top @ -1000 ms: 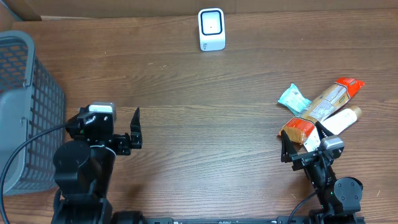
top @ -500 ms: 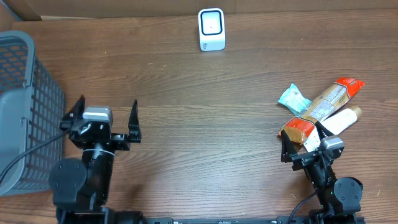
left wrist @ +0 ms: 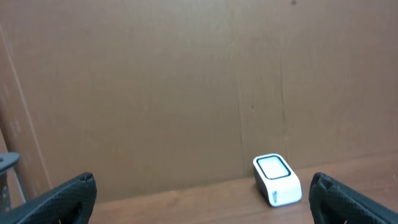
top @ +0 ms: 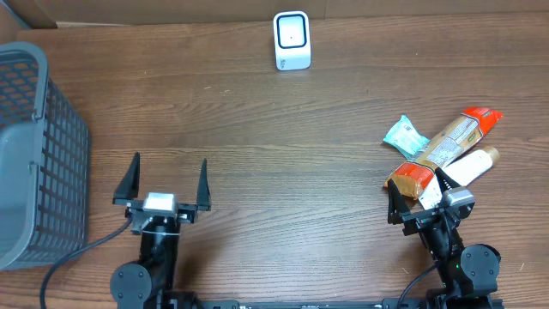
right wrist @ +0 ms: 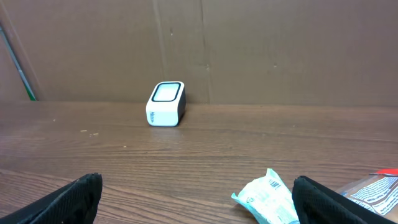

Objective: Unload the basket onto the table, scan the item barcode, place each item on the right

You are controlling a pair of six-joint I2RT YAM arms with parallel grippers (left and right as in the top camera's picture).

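The white barcode scanner (top: 292, 39) stands at the back middle of the table; it also shows in the left wrist view (left wrist: 277, 180) and the right wrist view (right wrist: 166, 104). The items lie in a pile at the right: a teal packet (top: 405, 136), a long orange and tan package (top: 450, 142) and a white bottle (top: 472, 166). My left gripper (top: 163, 180) is open and empty at the front left, pointing toward the back. My right gripper (top: 419, 192) is open and empty just in front of the pile, with the teal packet (right wrist: 267, 196) ahead of it and lower down.
A grey mesh basket (top: 34, 154) stands at the left edge of the table. A brown cardboard wall (left wrist: 186, 81) runs behind the scanner. Bare wooden tabletop (top: 283, 154) stretches between the two arms and the scanner.
The left arm has tilted upward and drawn toward the front edge, its gripper staying open. The right arm and the items have not moved.
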